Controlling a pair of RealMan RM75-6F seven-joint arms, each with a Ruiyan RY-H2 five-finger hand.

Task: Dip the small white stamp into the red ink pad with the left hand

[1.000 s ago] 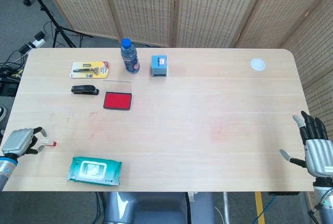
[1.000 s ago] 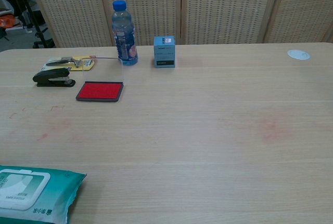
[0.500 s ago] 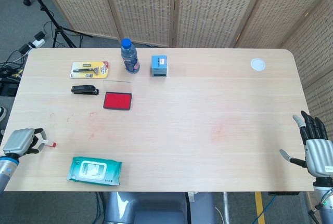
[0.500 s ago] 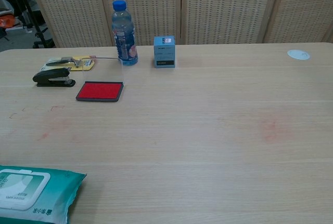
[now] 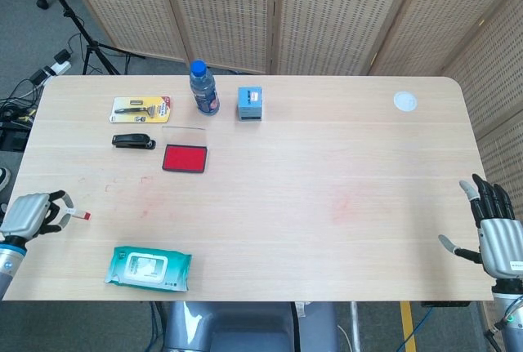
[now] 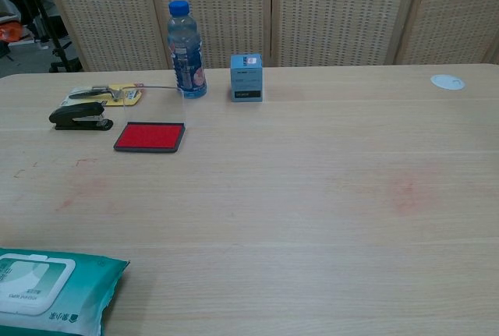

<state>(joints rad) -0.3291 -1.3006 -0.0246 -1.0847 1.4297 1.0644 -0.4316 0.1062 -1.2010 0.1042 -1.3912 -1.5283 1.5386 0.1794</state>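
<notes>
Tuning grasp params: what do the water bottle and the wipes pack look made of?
Water bottle: looks like clear, glossy plastic with a blue cap, since the body is see-through. Wipes pack: probably soft teal plastic film, wrinkled and slightly shiny, with a white flip lid that seems rigid.

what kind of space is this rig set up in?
Probably a lab or studio corner with an office-desk setup: a light wooden table holding a stapler and a red ink pad, woven folding screens behind it, and a tripod with cables on the grey floor.
</notes>
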